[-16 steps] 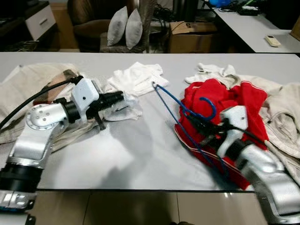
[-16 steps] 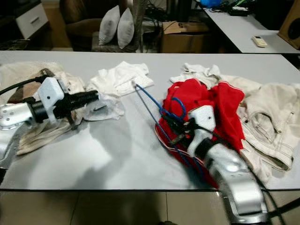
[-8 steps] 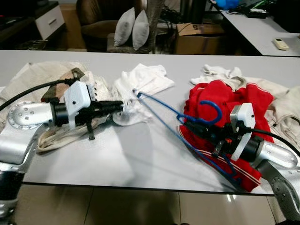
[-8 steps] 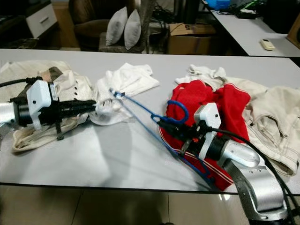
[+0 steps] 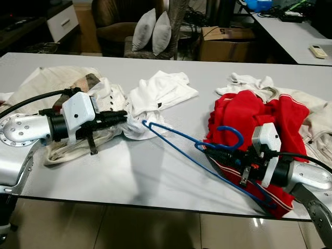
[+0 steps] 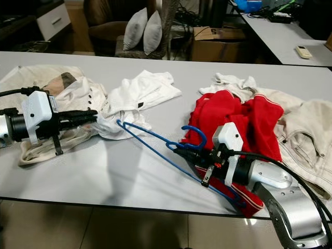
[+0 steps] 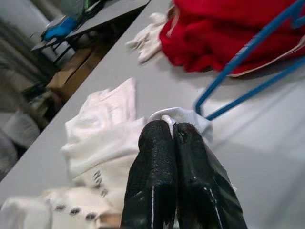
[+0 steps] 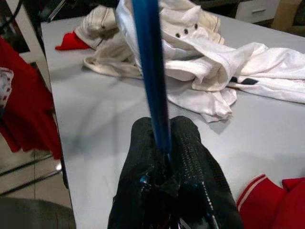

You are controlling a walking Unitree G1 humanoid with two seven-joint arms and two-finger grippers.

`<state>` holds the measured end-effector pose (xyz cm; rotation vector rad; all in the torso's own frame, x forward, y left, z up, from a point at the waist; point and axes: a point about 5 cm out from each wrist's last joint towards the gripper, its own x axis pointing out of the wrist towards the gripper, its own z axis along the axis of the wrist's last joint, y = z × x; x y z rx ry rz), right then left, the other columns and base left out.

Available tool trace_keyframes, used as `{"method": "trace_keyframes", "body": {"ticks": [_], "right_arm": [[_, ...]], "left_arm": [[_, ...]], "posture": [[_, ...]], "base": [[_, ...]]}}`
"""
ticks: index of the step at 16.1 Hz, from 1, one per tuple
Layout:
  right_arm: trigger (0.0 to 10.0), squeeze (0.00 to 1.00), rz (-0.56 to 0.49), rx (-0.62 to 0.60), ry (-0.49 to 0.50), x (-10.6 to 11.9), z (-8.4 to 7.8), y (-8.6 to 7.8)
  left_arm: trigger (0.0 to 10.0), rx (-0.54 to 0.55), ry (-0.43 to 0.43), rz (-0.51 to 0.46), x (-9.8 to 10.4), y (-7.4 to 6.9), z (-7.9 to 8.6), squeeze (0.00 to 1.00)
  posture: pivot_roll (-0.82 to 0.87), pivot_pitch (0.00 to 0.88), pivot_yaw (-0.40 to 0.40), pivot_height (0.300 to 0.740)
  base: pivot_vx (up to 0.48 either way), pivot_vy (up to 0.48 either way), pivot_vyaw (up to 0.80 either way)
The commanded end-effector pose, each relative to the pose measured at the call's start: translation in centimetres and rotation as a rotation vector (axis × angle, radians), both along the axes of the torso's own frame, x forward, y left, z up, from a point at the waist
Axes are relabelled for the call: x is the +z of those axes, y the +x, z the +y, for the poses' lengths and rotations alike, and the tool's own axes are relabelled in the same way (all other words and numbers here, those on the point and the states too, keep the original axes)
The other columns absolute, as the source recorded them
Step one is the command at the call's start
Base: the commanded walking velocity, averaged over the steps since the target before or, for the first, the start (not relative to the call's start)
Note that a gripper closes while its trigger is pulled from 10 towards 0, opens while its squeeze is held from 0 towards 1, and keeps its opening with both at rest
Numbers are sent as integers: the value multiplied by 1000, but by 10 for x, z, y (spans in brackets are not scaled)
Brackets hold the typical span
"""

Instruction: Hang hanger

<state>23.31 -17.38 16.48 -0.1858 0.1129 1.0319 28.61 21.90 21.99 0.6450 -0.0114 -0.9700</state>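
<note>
I see the grey counter [image 5: 155, 171] bare between my arms, down to its near edge. My right tool [image 6: 179, 151] clamps the blue hanger [image 5: 176, 148], beside the red garment [image 5: 249, 111] at 3 o'clock. My left tool [image 5: 120, 117] pinches the white cloth [image 5: 155, 93], fingers closed.

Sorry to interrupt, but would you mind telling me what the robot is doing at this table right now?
It is working with laundry on a grey table. The right gripper is shut on a blue hanger near its hook, holding it out over the table beside a red garment. The left gripper is shut on a corner of a white garment, close to the hanger's far tip. Nothing is on the hanger yet.
</note>
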Motion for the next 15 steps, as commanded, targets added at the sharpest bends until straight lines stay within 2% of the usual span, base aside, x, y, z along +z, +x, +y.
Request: {"method": "trace_keyframes", "body": {"ticks": [1,2,6,9,11,15], "right_arm": [[10000,0,-36,1,-35,1,2,4],[10000,0,-36,1,-35,1,2,4],[10000,0,-156,-99,-48,7,5,23],[10000,0,-178,-87,-63,10,7,27],[10000,0,-185,-35,-95,7,13,30],[10000,0,-230,0,-98,11,18,34]], "left_arm": [[0,27,5,-56,7,3,3,0],[0,27,5,-56,7,3,3,0],[0,-37,-19,-67,13,0,-3,0],[0,-26,-15,-79,13,1,-4,0],[0,-12,-19,-91,13,1,-4,0],[0,63,-6,-121,14,5,6,0]], "posture": [[75,0,17,740],[75,0,17,740],[84,0,27,740],[93,0,17,740],[109,0,6,740],[124,0,8,740]], "base": [[0,0,0],[0,0,0],[0,0,0],[0,0,0],[0,0,0],[0,0,0]]}}
